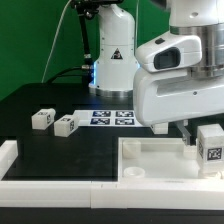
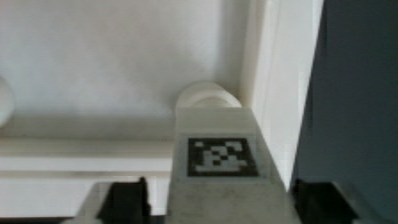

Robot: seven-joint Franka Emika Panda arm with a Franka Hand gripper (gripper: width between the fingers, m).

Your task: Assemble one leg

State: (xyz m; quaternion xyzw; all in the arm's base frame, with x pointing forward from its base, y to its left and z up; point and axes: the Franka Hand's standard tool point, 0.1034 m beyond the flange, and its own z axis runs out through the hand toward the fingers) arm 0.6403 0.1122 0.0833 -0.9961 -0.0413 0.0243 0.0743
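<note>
The end effector (image 1: pixel 207 135) is closing on one leg (image 1: pixel 210 146), tag face outward. The leg stands in the tabletop's corner socket, by the surface's edge at the exterior view's right. In the wrist view the leg (image 2: pixel 219 155) points into that corner socket (image 2: pixel 210 97).

Likely risks:
- If the leg sits off-centre or tilted, it could catch on the socket rim.
- A catch could push the unclamped tabletop aside or twist the leg in the pads.

Counted:
- four legs, two of them loose (image 1: pixel 42 120) (image 1: pixel 66 125) near the far left edge and one by the marker board
- one tabletop
- one marker board (image 1: pixel 113 118)
</note>
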